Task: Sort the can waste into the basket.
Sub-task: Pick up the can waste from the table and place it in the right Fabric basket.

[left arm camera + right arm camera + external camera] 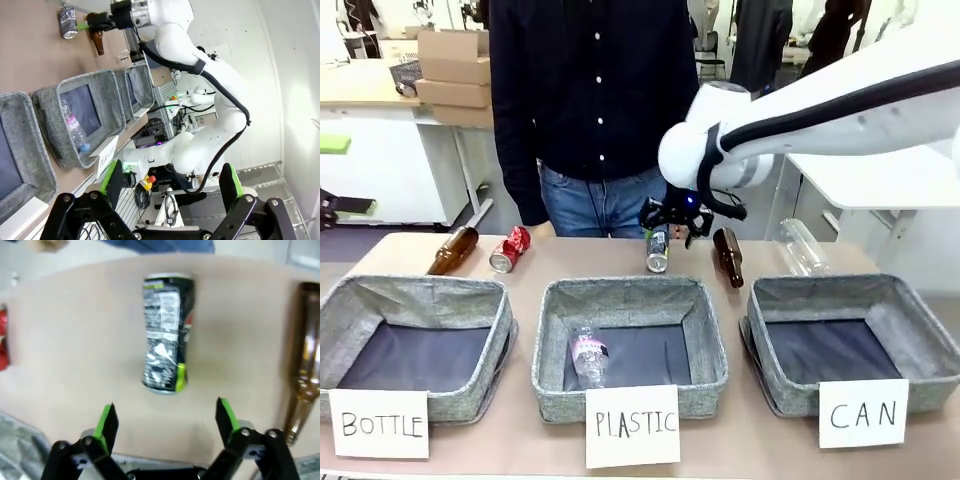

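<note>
White R arm (860,125) reaches over table (580,260) centre, wrist angled down, pincer (165,407) wide open, empty, just above dark can (165,335).

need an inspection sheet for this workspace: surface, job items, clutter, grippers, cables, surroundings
surface: tan table, no spills seen
job's things: dark can and red can lie on the table's far side; CAN basket holds no can
clutter: left brown bottle, right brown bottle and clear bottle on the table; plastic bottle in the PLASTIC basket
grippers: right gripper open, aimed at the dark can, not touching; left gripper open, holding nothing
cables: black cable along the right arm
surroundings: person at the far side; cardboard boxes behind
</note>
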`<action>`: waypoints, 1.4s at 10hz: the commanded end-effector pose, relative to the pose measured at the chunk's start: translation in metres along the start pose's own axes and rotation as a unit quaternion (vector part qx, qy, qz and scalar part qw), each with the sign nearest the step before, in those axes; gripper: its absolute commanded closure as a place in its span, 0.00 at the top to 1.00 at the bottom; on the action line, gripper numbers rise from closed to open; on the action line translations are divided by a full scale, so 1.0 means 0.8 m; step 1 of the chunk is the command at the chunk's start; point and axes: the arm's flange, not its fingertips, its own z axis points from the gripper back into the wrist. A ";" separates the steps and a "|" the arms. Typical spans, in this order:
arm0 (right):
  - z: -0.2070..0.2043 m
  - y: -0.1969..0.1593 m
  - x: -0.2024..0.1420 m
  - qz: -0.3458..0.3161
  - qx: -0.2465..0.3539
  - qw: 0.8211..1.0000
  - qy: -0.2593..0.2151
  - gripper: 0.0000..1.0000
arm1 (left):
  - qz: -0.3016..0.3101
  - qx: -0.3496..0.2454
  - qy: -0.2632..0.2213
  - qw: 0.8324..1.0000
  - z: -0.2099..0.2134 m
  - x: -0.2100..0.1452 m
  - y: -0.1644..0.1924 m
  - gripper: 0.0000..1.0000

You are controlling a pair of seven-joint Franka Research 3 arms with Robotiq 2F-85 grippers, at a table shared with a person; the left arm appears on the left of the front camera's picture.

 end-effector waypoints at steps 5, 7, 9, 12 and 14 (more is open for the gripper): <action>-0.058 0.029 0.042 0.000 -0.102 0.995 -0.021 1.00 | -0.012 -0.011 -0.004 1.000 -0.001 0.001 -0.002 1.00; -0.069 0.031 0.041 0.012 -0.094 0.995 -0.032 1.00 | -0.012 -0.011 -0.004 1.000 -0.001 0.001 -0.002 1.00; -0.074 0.026 0.040 0.016 -0.106 0.994 -0.031 0.42 | -0.012 -0.011 -0.004 1.000 -0.001 0.001 -0.002 1.00; -0.071 0.024 0.037 0.024 -0.099 0.994 -0.037 0.00 | -0.012 -0.011 -0.004 1.000 -0.001 0.001 -0.002 1.00; -0.072 0.024 0.037 0.023 -0.102 0.994 -0.035 0.14 | -0.012 -0.011 -0.004 1.000 -0.001 0.001 -0.002 1.00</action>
